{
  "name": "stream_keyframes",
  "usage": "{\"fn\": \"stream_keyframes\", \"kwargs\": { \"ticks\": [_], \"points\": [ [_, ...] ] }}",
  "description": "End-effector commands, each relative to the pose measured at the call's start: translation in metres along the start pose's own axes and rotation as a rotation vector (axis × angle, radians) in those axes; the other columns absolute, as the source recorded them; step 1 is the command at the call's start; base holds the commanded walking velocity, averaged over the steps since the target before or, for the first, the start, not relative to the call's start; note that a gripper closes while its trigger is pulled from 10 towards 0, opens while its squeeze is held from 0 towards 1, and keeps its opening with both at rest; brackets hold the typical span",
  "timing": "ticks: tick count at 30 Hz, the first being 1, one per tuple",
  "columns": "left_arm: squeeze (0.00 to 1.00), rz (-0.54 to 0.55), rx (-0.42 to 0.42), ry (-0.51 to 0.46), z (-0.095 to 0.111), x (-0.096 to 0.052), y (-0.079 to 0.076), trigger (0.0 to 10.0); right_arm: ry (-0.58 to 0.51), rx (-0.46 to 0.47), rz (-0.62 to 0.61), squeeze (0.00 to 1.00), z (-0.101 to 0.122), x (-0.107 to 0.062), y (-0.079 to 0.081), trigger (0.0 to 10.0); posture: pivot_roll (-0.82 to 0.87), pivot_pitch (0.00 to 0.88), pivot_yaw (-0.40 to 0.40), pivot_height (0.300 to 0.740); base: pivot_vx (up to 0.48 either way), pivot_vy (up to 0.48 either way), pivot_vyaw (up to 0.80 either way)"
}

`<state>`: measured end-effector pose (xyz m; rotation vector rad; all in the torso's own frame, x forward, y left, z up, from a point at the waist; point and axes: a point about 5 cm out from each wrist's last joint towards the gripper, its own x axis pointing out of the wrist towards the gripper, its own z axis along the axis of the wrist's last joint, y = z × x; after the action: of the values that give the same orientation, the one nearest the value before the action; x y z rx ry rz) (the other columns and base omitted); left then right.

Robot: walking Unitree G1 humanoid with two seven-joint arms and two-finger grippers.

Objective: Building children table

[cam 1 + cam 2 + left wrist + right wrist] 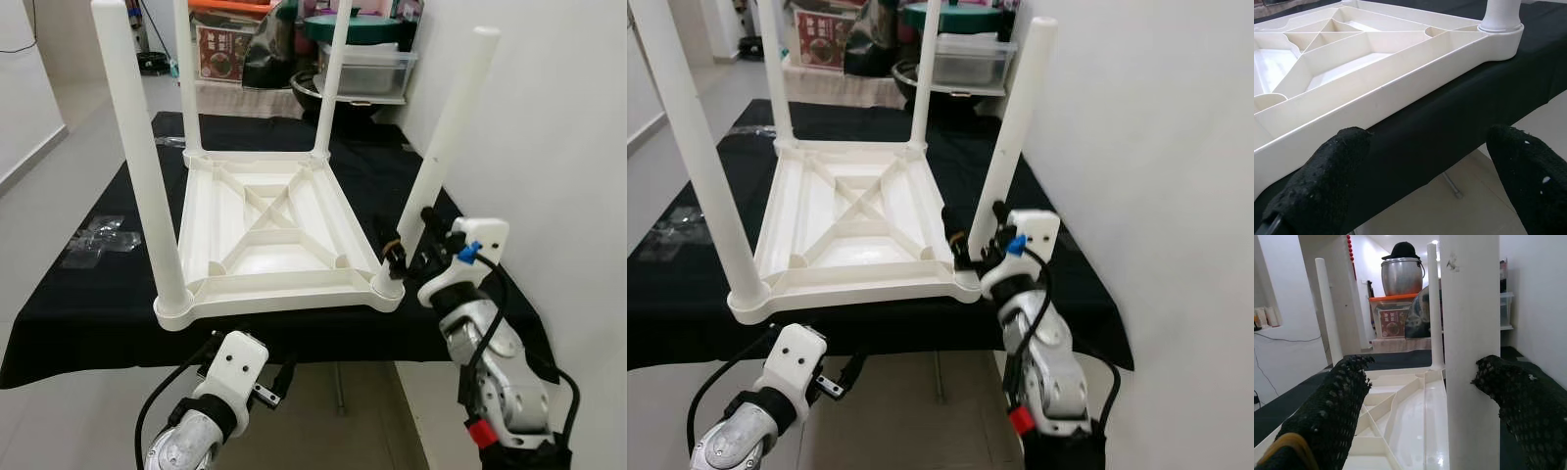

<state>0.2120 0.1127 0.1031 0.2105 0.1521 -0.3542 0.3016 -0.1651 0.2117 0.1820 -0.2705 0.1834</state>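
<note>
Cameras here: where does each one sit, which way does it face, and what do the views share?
Left eye, head: down at upturned white table on black cloth; both arms.
Right eye: same scene.
Left wrist: past open fingers, left gripper at table's near edge.
Right wrist: open fingers, right gripper around near-right leg.
Shared: the table.

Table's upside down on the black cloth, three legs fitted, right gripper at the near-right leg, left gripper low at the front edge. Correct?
Not quite: four legs stand in the table, not three. The left eye view shows one at each corner, including the near-right leg by the right gripper. The rest holds: the table is upside down on the black cloth, and the left gripper is low at the front edge.
</note>
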Motion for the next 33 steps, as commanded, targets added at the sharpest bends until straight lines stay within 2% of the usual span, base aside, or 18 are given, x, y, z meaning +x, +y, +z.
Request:
{"fn": "stream_keyframes", "kwargs": {
  "ticks": [1,8,15,16,17,18,19,22,25,31,33],
  "points": [
    [0.0,-0.007,-0.012,0.014,-0.003,0.0,0.0,10.0,0.008,-0.003,-0.049,0.0,0.001,0.003,-0.008,10.0,0.09,0.012,-0.125,0.74,0.0,0.0,0.0],
    [0.0,-0.009,-0.012,0.013,-0.003,0.001,0.0,10.0,0.001,-0.016,-0.042,0.0,0.004,0.018,0.0,10.0,0.09,0.012,-0.122,0.74,0.0,0.0,0.0],
    [0.0,-0.007,-0.009,0.011,-0.003,0.0,-0.001,10.0,0.031,-0.056,-0.077,0.0,0.001,0.037,-0.003,10.0,0.1,0.014,-0.13,0.74,0.0,0.0,0.0],
    [0.0,-0.007,-0.008,0.01,-0.002,0.0,-0.001,10.0,0.061,-0.082,-0.084,0.0,-0.001,0.039,-0.006,5.3,0.1,0.015,-0.131,0.74,0.0,0.0,0.0],
    [0.0,-0.007,-0.008,0.009,-0.002,0.0,-0.001,10.0,0.077,-0.089,-0.09,0.0,-0.003,0.039,-0.008,3.9,0.1,0.016,-0.132,0.74,0.0,0.0,0.0],
    [0.0,-0.007,-0.008,0.009,-0.002,0.0,-0.001,10.0,0.077,-0.089,-0.09,0.0,-0.003,0.039,-0.008,3.9,0.1,0.016,-0.132,0.74,0.0,0.0,0.0],
    [0.0,-0.007,-0.008,0.01,-0.003,-0.001,-0.001,10.0,0.123,-0.076,-0.083,0.0,-0.009,0.037,-0.01,0.0,0.1,0.018,-0.13,0.74,0.0,0.0,0.0],
    [0.0,-0.007,-0.008,0.01,-0.003,-0.001,-0.001,10.0,0.136,-0.077,-0.078,0.0,-0.011,0.037,-0.011,0.0,0.1,0.017,-0.129,0.74,0.0,0.0,0.0],
    [0.0,-0.009,-0.009,0.011,-0.002,-0.001,-0.001,10.0,0.236,-0.017,-0.066,0.0,-0.023,0.034,-0.012,0.0,0.09,0.019,-0.128,0.74,0.0,0.0,0.0],
    [0.0,-0.009,-0.009,0.012,-0.002,-0.001,-0.001,10.0,0.269,0.018,-0.058,0.0,-0.026,0.039,-0.011,0.0,0.09,0.02,-0.127,0.74,0.0,0.0,0.0],
    [0.0,-0.009,-0.008,0.013,-0.002,-0.001,-0.001,10.0,0.301,0.154,-0.053,0.0,-0.027,0.05,-0.006,0.0,0.1,0.021,-0.124,0.74,0.0,0.0,0.0]
  ]
}}
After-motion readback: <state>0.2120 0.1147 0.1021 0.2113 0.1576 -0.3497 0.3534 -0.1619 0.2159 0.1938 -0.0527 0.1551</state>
